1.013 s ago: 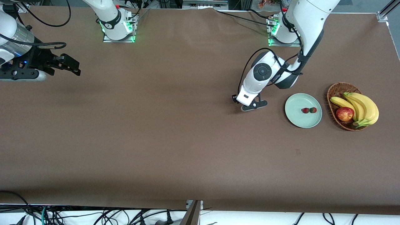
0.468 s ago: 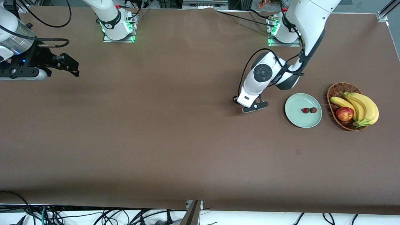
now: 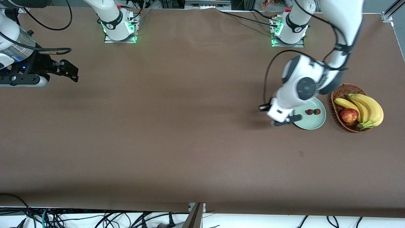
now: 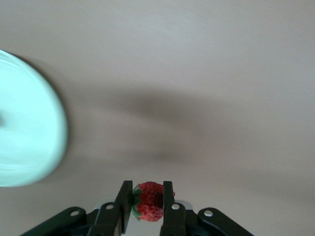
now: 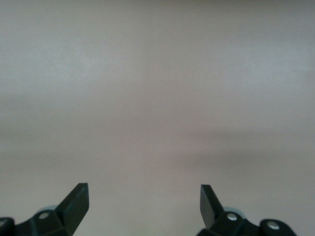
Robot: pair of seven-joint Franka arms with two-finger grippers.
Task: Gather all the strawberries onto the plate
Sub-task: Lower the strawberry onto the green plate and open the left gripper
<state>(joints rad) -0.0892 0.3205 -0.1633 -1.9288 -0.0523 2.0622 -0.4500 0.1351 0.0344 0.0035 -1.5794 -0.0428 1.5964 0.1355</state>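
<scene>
The pale mint-green plate lies toward the left arm's end of the table and holds two strawberries side by side. My left gripper hangs over the plate's edge that faces the table's middle. It is shut on a third strawberry, red with a green cap, seen only in the left wrist view. The plate's rim shows there too. My right gripper waits open and empty over bare table at the right arm's end; its fingertips stand wide apart.
A brown wicker basket with bananas and a red-yellow apple stands beside the plate, toward the left arm's end. Brown cloth covers the table. Cables hang below its front edge.
My left arm has swung from the bare table toward the plate, carrying its gripper to the plate's edge. The right gripper has barely drifted. The two strawberries on the plate have not moved.
</scene>
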